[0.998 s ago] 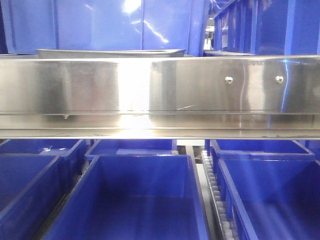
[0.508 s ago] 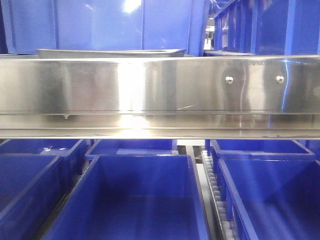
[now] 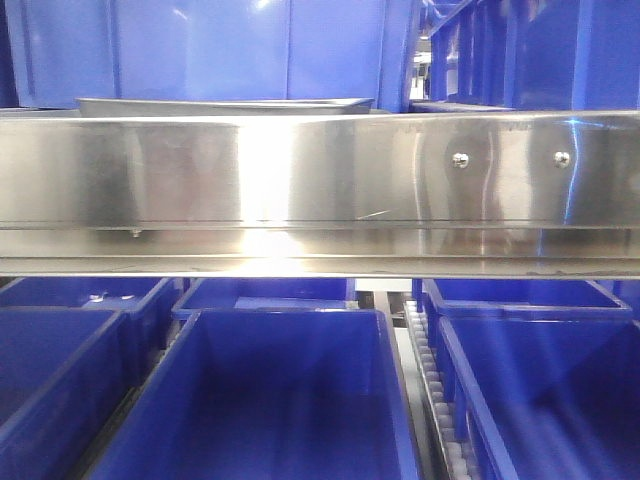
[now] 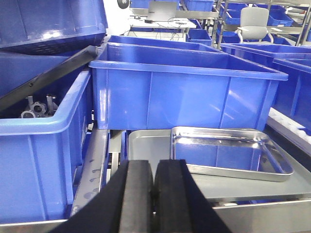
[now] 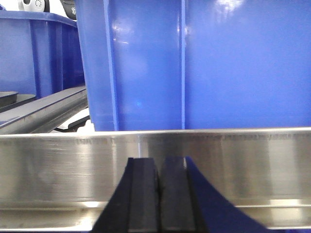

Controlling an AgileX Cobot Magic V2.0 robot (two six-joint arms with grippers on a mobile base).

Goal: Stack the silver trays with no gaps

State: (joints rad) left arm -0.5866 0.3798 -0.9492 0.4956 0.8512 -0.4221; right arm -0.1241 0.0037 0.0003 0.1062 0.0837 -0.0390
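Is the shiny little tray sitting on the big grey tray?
Touching. The left wrist view shows the shiny tray lying flat inside the grey tray.

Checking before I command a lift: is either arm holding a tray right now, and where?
Nothing is held. The left gripper and the right gripper are both shut with nothing between the fingers. The silver tray lies free on the shelf.
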